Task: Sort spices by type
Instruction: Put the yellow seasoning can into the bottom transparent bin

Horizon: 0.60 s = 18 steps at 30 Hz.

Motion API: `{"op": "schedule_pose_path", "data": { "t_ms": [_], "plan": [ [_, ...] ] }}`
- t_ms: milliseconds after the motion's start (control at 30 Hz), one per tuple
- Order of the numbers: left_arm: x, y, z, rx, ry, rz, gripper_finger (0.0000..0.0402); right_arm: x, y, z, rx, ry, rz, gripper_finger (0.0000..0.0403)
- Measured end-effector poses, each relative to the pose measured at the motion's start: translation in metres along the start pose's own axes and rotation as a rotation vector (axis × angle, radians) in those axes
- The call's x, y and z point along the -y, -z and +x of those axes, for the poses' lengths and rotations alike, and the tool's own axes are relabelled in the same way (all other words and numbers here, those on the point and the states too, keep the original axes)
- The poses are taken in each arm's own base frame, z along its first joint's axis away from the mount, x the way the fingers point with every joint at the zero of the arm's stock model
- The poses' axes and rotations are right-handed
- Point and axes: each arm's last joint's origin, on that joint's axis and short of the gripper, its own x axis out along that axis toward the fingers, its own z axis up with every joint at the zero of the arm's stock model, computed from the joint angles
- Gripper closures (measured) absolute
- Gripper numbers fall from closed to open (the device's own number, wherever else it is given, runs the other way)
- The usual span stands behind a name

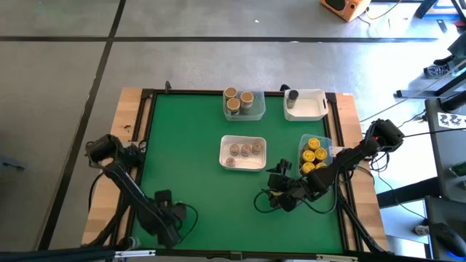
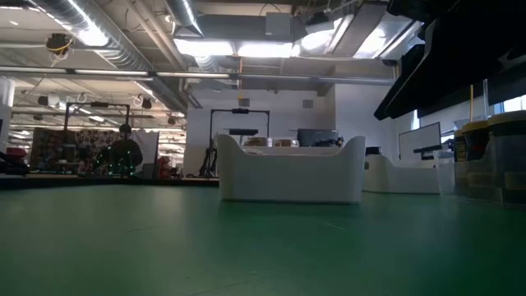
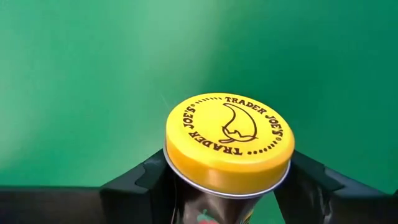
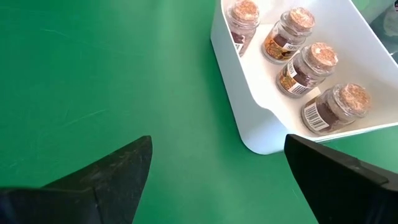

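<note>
Yellow-lidded jar [image 3: 229, 144] clamped between the left gripper's [image 3: 227, 186] two dark fingers [image 3: 134, 186], low at the near left of the green counter [image 1: 189, 167]; round metal lid, glossy, stamped with a chilli outline and ringed lettering, dark glass body below mostly cut off by the frame edge. In the high view, that jar itself hidden under the left arm's dark wrist [image 1: 166, 211]. Four cork-topped jars [image 4: 298, 53] in a row, small clear glass cylinders with reddish-brown contents and paper labels, standing in a smooth white tray [image 1: 243, 153] with rounded corners at the counter's middle; from above all four tops plainly separable. Right gripper [image 4: 217, 168] just short of that tray's corner, fingers [image 4: 109, 177] spread wide apart, gripping nothing, only blunt dark tips visible at the frame's foot. More yellow-lidded jars [image 1: 313, 154] packed in a clear tray [image 1: 327, 142] at the right edge, partly covered by the right arm. Three tan-lidded jars [image 1: 238, 100] in another clear tray [image 1: 261, 110] at the far edge; beside it a white tray [image 1: 313, 105] with one grey-lidded jar [image 1: 293, 95] in its corner. From the low view, the central white tray's wall [image 2: 289, 177] hiding nearly all of its jars, only lid tops peeking over; a dark arm [image 2: 448, 49] overhead, cut off at the upper right.
</note>
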Motion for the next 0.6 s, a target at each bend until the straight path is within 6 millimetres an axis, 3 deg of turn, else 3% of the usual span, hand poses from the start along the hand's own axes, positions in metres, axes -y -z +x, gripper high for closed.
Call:
{"op": "schedule_pose_path", "data": {
  "t_ms": [267,600],
  "plan": [
    [-0.023,-0.034,-0.033,0.373,-0.018,-0.097,0.0194,-0.002,-0.001,0.0,-0.008,-0.034,0.008,0.0039],
    [-0.017,-0.075,-0.031,0.693,-0.027,-0.054,0.0195,-0.002,-0.004,0.001,0.045,0.001,0.031,0.0039]
  ]
}}
